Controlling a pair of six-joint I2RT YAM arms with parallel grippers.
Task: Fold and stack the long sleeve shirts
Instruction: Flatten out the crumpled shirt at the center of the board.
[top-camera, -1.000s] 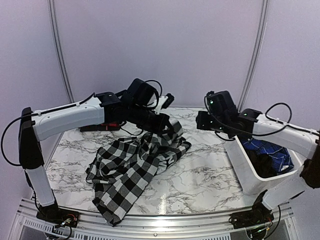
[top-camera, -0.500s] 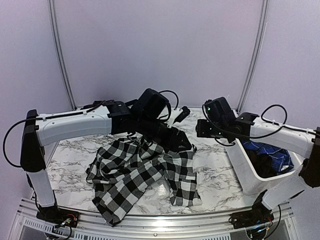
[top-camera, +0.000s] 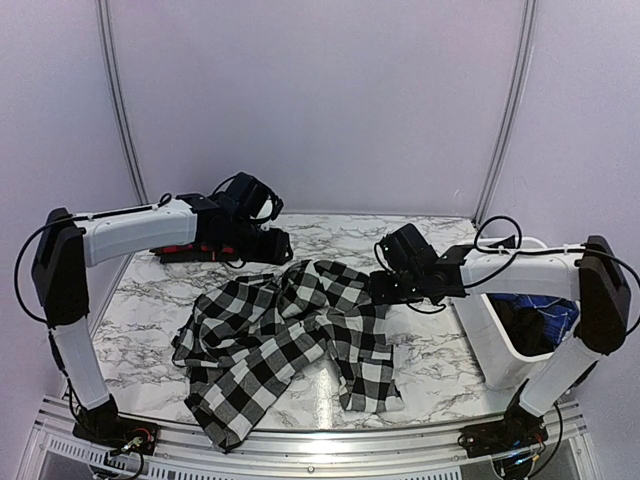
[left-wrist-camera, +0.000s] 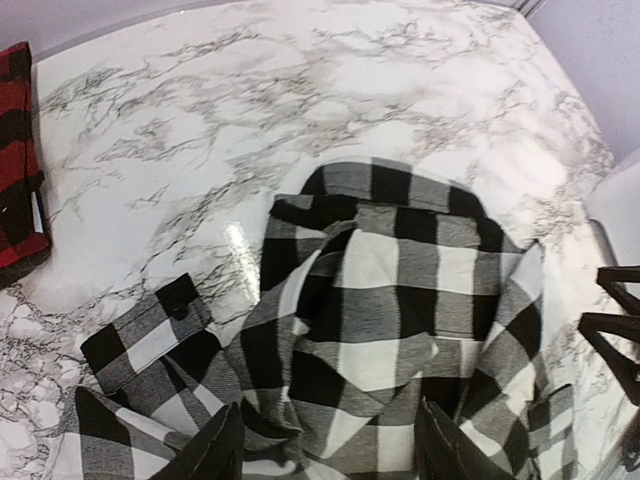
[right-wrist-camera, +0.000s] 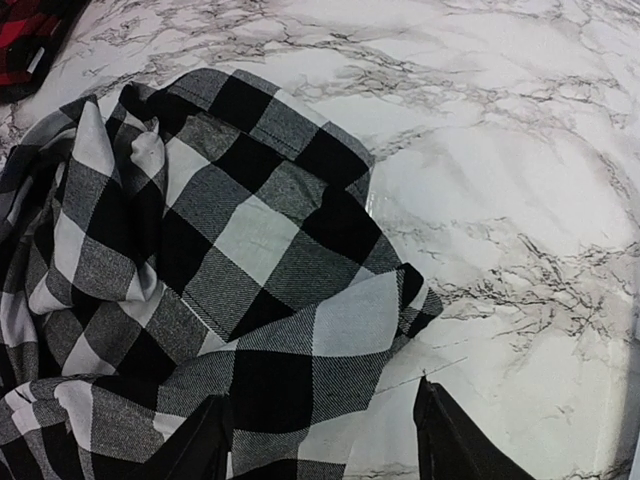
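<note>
Left gripper (top-camera: 276, 246) has pulled back beyond the black-and-white shirt (top-camera: 290, 330) (a crumpled heap); right gripper (top-camera: 381, 286) hovers beside it, both released.

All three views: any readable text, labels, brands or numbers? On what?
No readable text in any view.
Black-and-white shirt: only checks show, no letters.
Red shirt: small white tag, too small to read.
White bin: no marking visible.
</note>
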